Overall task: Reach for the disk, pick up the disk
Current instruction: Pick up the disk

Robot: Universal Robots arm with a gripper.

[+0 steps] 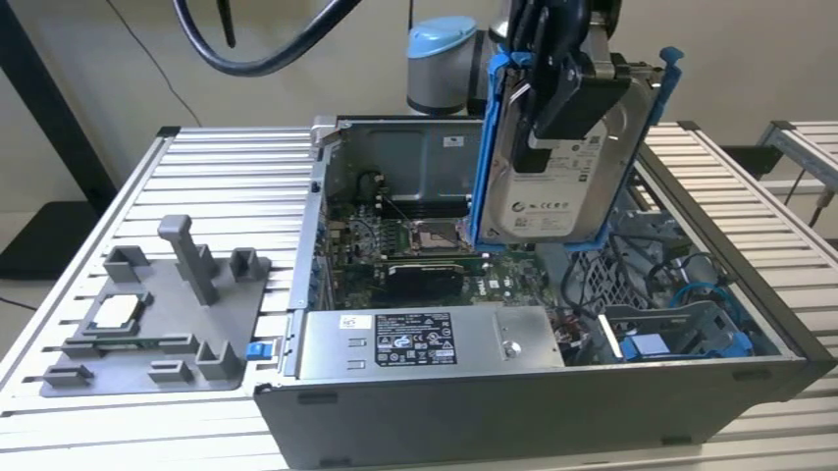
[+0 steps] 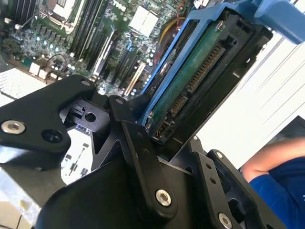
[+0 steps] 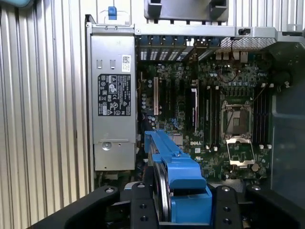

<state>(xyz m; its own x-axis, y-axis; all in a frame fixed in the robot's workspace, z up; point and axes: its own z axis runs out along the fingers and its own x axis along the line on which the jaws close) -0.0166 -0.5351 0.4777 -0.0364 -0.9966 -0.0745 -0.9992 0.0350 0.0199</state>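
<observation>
Clamped shut on the disk [image 1: 566,167], gripper [image 1: 550,108]; held upright, clear above the open computer case [image 1: 524,412]; motherboard [image 3: 209,119] directly beneath.

Open air above motherboard [image 1: 419,250], cables [image 1: 654,270] aside

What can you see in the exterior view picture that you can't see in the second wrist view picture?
The exterior view alone takes in the whole open computer case, the grey tray beside it on the exterior view's left, the slatted table and the disk's white label. The second wrist view alone has the disk's green circuit board and connector edge close up, plus a person's arm in a blue sleeve. Both have the disk in its blue frame, held by the gripper above the motherboard.
</observation>
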